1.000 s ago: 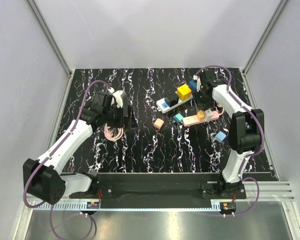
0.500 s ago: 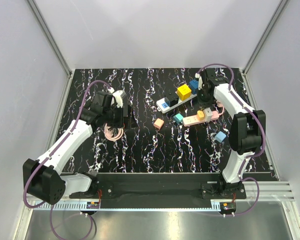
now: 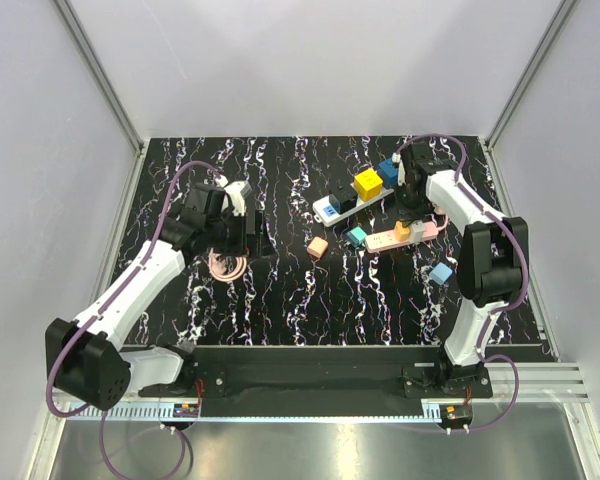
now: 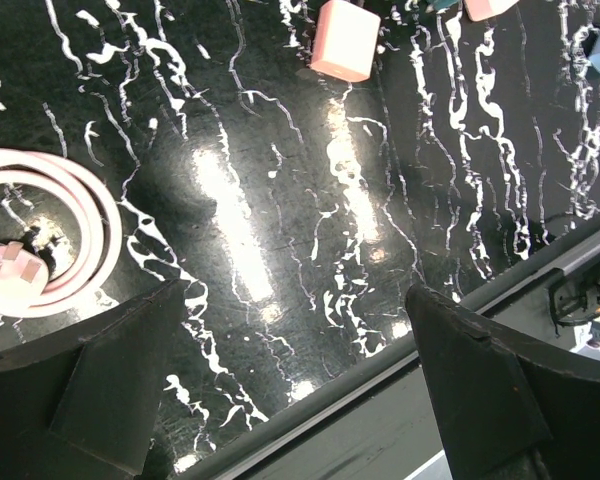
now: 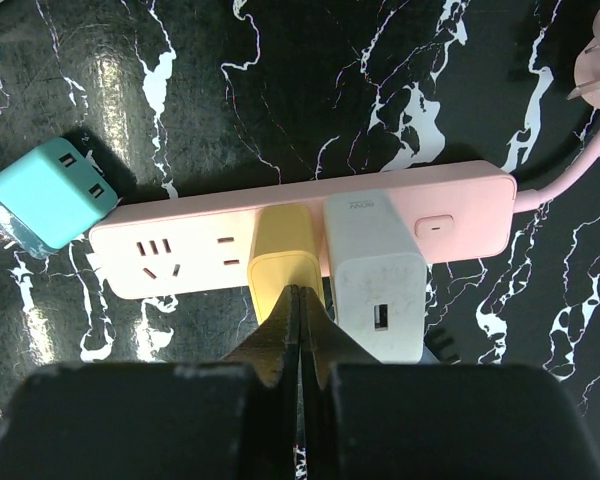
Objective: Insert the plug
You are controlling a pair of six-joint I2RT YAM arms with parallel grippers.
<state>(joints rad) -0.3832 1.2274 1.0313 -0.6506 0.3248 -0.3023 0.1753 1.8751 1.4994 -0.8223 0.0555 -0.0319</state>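
A pink power strip [image 5: 180, 245] lies on the black marbled table, with a yellow plug [image 5: 285, 240] and a white charger [image 5: 375, 270] seated side by side in its sockets. My right gripper [image 5: 298, 295] is shut, fingertips pressed together at the top of the yellow plug, holding nothing. From above, the right gripper [image 3: 412, 205] stands over the strip [image 3: 385, 240]. My left gripper [image 4: 300, 400] hangs open over bare table at the left, near a coiled pink cable [image 4: 80, 230]; in the top view the left gripper [image 3: 248, 232] is beside that coil [image 3: 226, 263].
A teal plug [image 5: 50, 190] lies at the strip's left end. A pink cube plug [image 3: 317, 247], a light blue one [image 3: 440, 273] and a white strip [image 3: 330, 208] carrying a yellow cube [image 3: 368, 183] lie nearby. The cable's pink plug [image 4: 10, 270] rests inside the coil.
My right gripper's jaws have closed from partly open to fully shut, and it has shifted slightly toward the near side over the yellow plug. The left arm has not moved.
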